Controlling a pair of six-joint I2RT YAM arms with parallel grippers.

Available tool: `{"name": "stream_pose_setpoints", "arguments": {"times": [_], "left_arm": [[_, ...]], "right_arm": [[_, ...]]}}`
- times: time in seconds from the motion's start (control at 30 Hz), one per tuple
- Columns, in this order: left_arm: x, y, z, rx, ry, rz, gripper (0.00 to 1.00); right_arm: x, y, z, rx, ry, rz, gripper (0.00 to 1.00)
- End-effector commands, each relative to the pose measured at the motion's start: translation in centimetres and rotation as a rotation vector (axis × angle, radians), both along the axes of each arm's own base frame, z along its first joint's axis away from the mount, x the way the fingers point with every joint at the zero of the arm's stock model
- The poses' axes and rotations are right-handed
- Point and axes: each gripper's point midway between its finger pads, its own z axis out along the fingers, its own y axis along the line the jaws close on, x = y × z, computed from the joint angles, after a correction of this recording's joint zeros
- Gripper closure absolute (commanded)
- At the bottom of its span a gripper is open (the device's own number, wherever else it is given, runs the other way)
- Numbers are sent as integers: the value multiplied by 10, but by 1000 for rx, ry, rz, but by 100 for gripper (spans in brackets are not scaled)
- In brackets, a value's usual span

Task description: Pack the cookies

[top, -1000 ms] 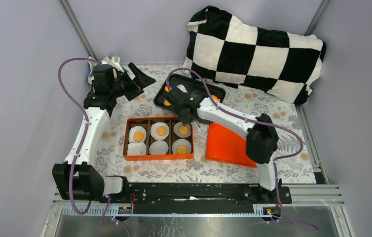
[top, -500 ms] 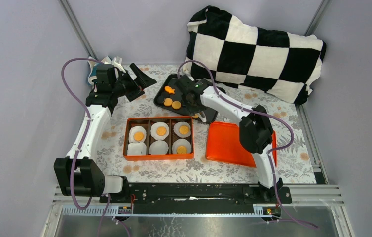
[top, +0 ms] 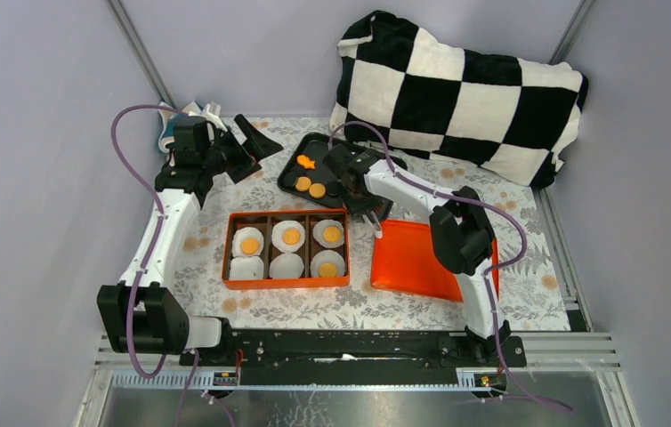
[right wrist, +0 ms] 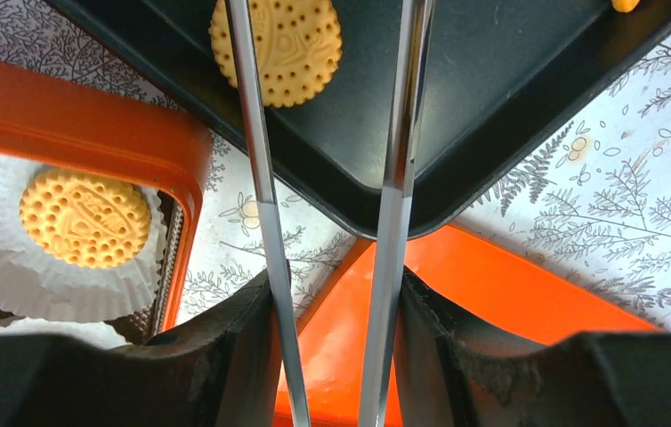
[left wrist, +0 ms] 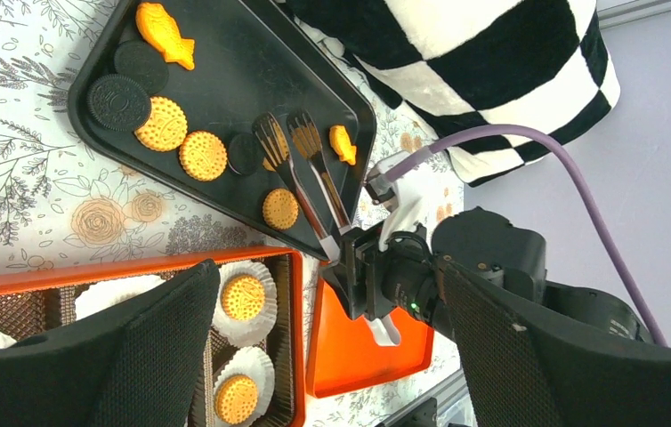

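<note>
Steel tongs (left wrist: 305,138) sat clamped in the right gripper (right wrist: 332,347), tines apart, nothing pinched as far as I could tell. Cookies (left wrist: 202,156): several round and two fish-shaped on the black tray (left wrist: 225,62) around the tines, plus four in the orange box's (top: 286,283) six paper cups (top: 286,265) beside the tongs. An orange lid (top: 412,262) lay beneath the grip end. Left gripper (top: 252,153) gaped wide.

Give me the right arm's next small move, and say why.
Probably ease the tongs back and down so their tips straddle the round cookie on the black tray, then squeeze. The right gripper holds the tongs with tips apart and nothing gripped, and two paper cups in the orange box have no cookie yet.
</note>
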Motion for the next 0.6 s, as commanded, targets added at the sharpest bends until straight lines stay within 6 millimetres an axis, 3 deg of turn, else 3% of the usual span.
{"name": "stream_pose_setpoints", "arguments": {"times": [0.0,0.27,0.57], "left_arm": [[-2,-2,5,-13,-30,-14,1],[-4,-2,5,-16,-33,-14,1],[-5,-3,0,-28,-17,-17,1]], "right_arm": [[-1,4,53,94,-97,4,52],[-6,2,86,152,-148,34,52],[-32,0,61,138,-7,73,53]]}}
